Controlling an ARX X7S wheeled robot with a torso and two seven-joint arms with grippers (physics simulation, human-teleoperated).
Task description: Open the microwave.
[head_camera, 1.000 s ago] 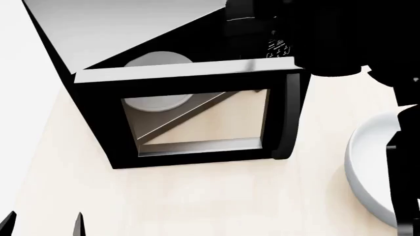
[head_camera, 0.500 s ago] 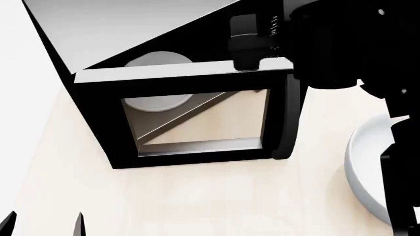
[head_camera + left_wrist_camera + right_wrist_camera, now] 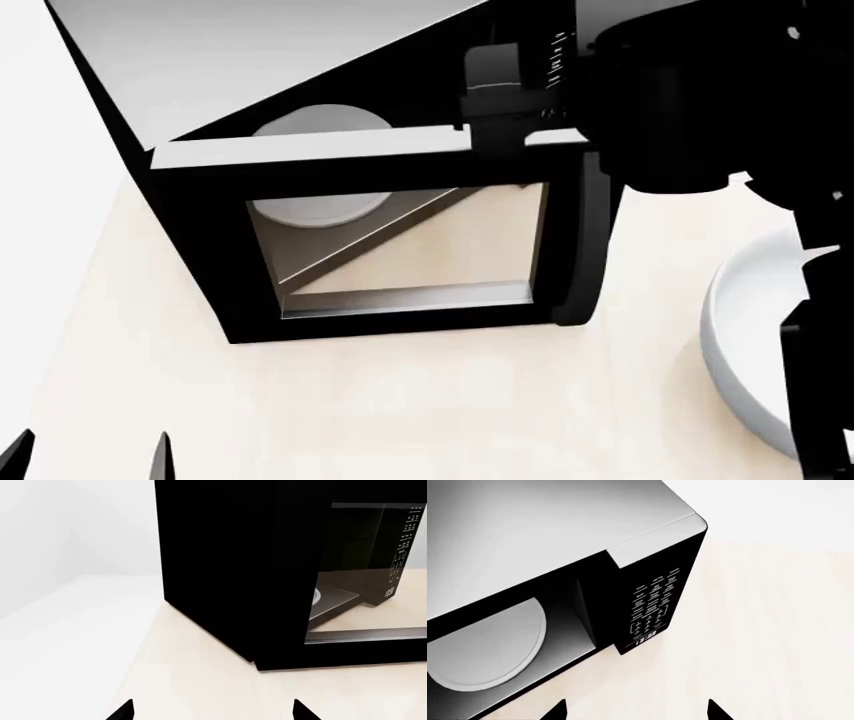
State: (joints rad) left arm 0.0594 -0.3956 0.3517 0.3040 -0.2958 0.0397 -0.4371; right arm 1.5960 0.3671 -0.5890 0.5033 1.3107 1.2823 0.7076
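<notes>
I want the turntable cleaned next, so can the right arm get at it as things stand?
Probably yes. The microwave door is swung open, and the right gripper hangs in front of the cavity with open jaws. Nothing shows between it and the turntable.

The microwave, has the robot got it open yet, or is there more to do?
Mostly done: the microwave door stands swung out, and the white turntable inside is exposed. The right claw hovers open out in front of the keypad, gripping nothing. At most, a wider swing remains.
</notes>
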